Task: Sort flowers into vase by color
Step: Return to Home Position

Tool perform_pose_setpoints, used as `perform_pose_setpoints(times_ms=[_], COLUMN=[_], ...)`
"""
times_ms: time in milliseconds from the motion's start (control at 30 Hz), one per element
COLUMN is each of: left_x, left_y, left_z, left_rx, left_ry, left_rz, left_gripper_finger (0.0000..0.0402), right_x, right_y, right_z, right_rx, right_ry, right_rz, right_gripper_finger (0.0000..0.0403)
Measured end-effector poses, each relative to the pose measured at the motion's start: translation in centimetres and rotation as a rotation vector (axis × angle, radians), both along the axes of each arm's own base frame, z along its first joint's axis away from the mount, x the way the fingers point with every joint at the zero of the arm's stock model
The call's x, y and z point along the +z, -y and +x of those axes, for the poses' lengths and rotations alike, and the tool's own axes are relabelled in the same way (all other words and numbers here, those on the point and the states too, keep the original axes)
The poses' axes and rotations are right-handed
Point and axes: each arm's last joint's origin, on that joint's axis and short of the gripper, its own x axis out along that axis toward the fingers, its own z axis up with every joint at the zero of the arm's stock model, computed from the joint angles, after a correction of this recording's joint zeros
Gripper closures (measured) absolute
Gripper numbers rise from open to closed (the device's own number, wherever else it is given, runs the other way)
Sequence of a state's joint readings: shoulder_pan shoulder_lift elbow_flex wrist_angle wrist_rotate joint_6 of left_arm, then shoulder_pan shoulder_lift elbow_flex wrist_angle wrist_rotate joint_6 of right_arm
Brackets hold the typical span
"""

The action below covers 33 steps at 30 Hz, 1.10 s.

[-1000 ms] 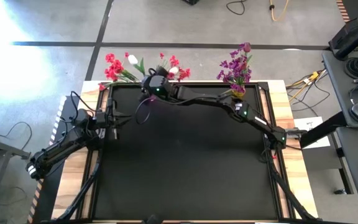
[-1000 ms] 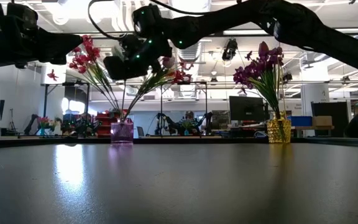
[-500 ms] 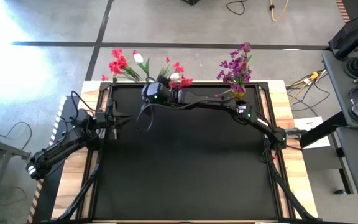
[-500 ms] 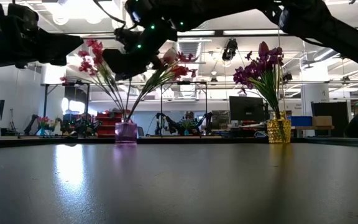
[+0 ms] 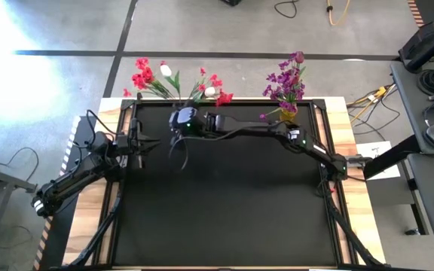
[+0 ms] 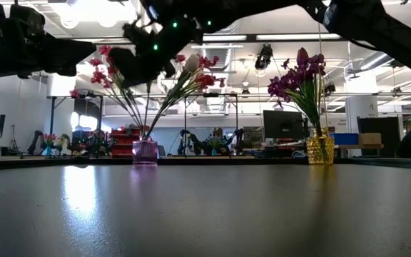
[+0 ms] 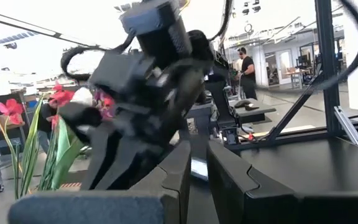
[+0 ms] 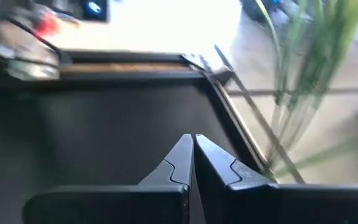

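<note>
Since every stem in view stands in a vase, the sorting looks finished. Red flowers (image 5: 143, 75) and white tulips (image 5: 166, 70) fill the purple vase (image 6: 145, 151) at upper left, and purple flowers (image 5: 285, 79) fill the gold vase (image 6: 320, 150) at upper right. No stems lie on the black mat (image 5: 224, 196). The right gripper (image 8: 192, 140), clenched and empty, hangs just below the red bunch. The left gripper (image 7: 199, 149), slightly parted and empty, waits at the mat's left edge. Only parking the right arm seems left.

Logged left gripper (image 7: 199, 146) low in frame, jaws narrowly apart, nothing held. Noted blurred right arm (image 7: 157, 74) just ahead, red flowers (image 7: 61, 96) beside it, black surface (image 7: 316, 168), person (image 7: 247, 68) standing far behind.
</note>
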<state>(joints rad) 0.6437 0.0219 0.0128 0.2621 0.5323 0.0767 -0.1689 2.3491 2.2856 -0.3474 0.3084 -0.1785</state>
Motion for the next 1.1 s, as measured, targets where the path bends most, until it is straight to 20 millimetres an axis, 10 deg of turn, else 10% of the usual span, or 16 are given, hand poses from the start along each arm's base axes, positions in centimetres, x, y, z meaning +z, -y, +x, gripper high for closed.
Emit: perform_pose_setpoints(times_ms=[400,900,1100], left_x=[0.0,0.1,0.2], left_y=[0.0,0.0,0.0], left_z=[0.0,0.0,0.0], left_rx=[0.001,-0.001,-0.011], left_ry=[0.003,0.014,0.024], left_rz=[0.002,0.001,-0.032], left_gripper_finger=[0.0366,0.0366,0.0366], right_x=[0.3,10.0,5.8], right_y=[-2.5,-4.0,-6.4], right_z=[0.0,-3.4,-2.9], right_rx=[0.09,0.212,0.295], right_ry=[0.002,0.178,0.017], right_rz=[0.077,0.21,0.176], right_gripper_finger=[0.0394,0.0393,0.0393])
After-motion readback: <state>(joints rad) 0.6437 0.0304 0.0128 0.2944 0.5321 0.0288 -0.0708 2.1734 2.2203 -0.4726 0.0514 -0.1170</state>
